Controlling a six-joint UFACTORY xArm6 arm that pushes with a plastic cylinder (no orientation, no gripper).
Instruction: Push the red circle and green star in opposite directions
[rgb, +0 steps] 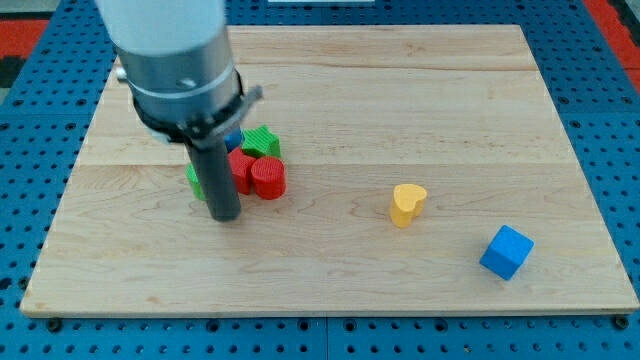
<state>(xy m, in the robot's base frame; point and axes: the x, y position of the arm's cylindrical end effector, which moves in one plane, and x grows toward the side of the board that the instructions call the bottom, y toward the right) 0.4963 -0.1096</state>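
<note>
The red circle (268, 178) stands in a tight cluster of blocks at the view's left-centre. The green star (262, 141) sits just above it, touching the cluster. Another red block (241, 168) lies between them on the left. A green block (194, 180) peeks out left of the rod, and a blue block (233, 141) is partly hidden behind it. My tip (225, 217) rests on the board just below and left of the red circle, close to the cluster.
A yellow heart (407, 204) lies right of centre. A blue cube (506, 251) lies at the lower right. The wooden board (420, 90) sits on a blue perforated table. The arm's grey body hides the board's upper left.
</note>
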